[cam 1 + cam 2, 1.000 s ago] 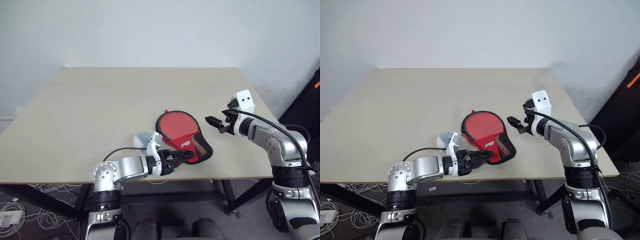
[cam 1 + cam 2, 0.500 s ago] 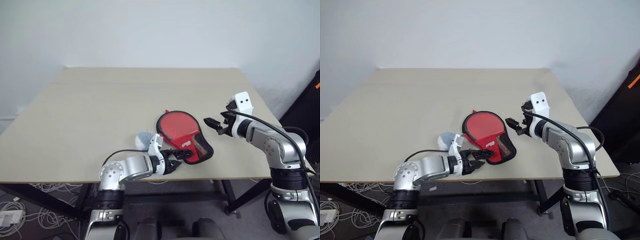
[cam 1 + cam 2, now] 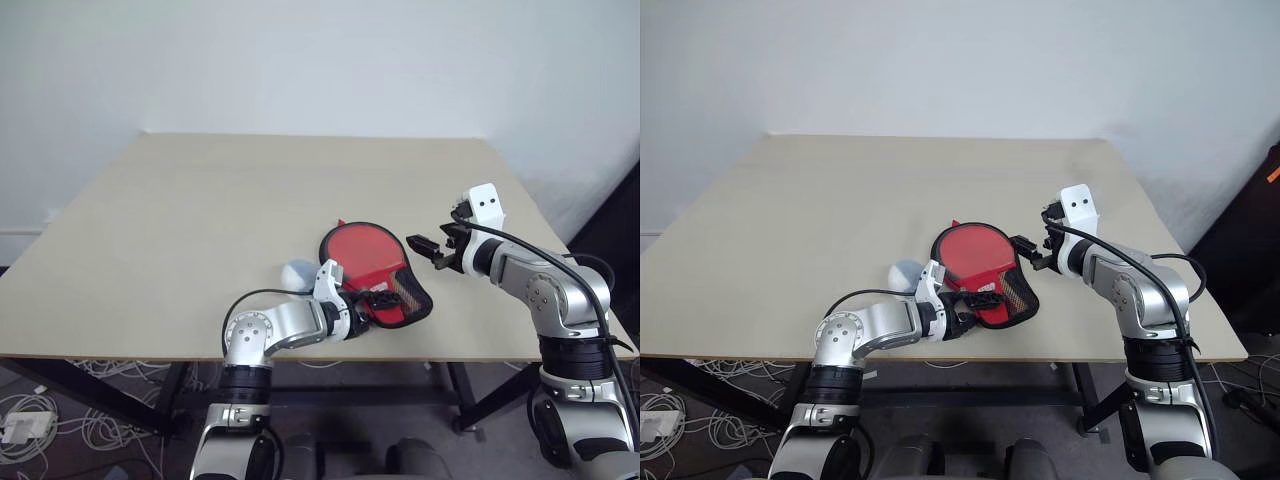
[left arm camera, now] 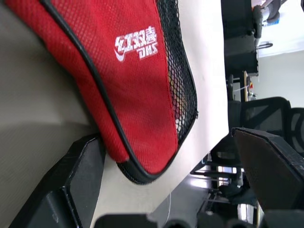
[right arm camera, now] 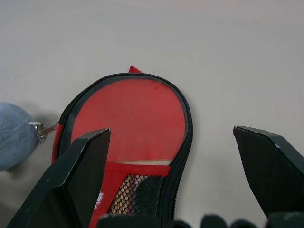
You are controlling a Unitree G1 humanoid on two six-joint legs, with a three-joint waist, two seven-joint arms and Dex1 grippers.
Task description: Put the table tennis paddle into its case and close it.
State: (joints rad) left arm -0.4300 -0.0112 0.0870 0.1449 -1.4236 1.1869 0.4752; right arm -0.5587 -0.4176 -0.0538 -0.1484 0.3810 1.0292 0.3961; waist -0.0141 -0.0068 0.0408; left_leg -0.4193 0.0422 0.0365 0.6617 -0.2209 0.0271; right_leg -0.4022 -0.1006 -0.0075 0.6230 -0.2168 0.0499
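1. Since a second ago your left gripper [image 3: 375, 298] has slid in along the table's near edge toward the case [image 3: 378, 268]; its fingers now lie at the narrow handle end of the case, where they already were before.
2. You see the case lying flat near the front of the table [image 3: 200, 210], round end away from you, with the table tennis paddle [image 5: 137, 124] inside, red face showing through the clear panel.
3. Your left wrist view adds what the head views cannot: the red fabric with white logo and the black mesh pocket [image 4: 183, 90] up close, jaws spread wide either side of the case's narrow end, one finger [image 4: 71, 185] at the fabric.
4. Your right gripper [image 3: 430, 250] hovers just beside the case's round end, jaws wide apart, holding nothing.
5. Your right wrist view shows a metal zip pull [image 5: 42, 129] at the case's rim, touching a pale blue-grey wad [image 5: 14, 135].
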